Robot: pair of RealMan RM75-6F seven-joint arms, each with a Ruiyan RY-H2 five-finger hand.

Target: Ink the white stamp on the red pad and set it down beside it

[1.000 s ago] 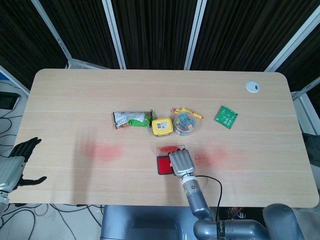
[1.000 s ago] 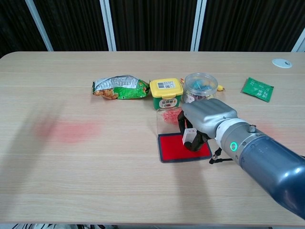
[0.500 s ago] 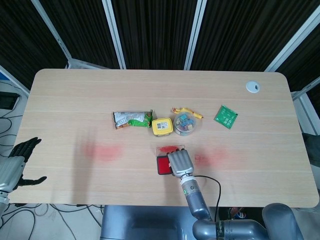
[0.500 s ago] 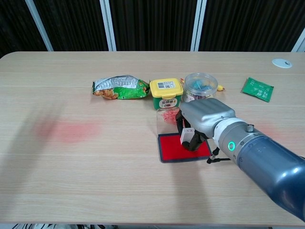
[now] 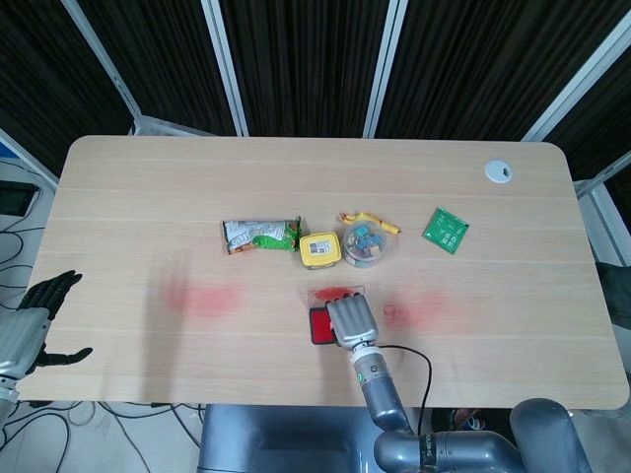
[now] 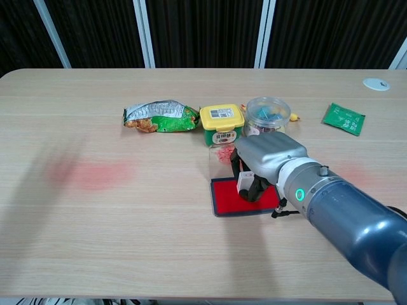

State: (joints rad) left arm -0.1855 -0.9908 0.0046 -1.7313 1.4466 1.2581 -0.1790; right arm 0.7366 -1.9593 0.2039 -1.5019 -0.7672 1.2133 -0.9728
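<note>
The red ink pad [image 6: 227, 197] [image 5: 317, 324] lies near the table's front middle, its clear lid [image 6: 221, 157] standing open behind it. My right hand [image 6: 266, 160] [image 5: 350, 317] hovers over the pad, palm down, and holds the white stamp [image 6: 244, 183] in its curled fingers. The stamp's lower end is at or just above the red surface; contact cannot be told. In the head view the hand hides the stamp. My left hand [image 5: 35, 317] hangs off the table's left edge, fingers spread, holding nothing.
Behind the pad stand a yellow-lidded tub [image 6: 222, 124], a round clear container [image 6: 268, 114] and a green snack packet [image 6: 159, 117]. A green sachet [image 6: 344, 119] lies far right. Red smears [image 6: 95, 173] mark the wood left of the pad. A cable [image 5: 419, 366] trails from the right wrist.
My right hand has shifted slightly left over the pad, carrying the stamp with it. The left hand has not moved.
</note>
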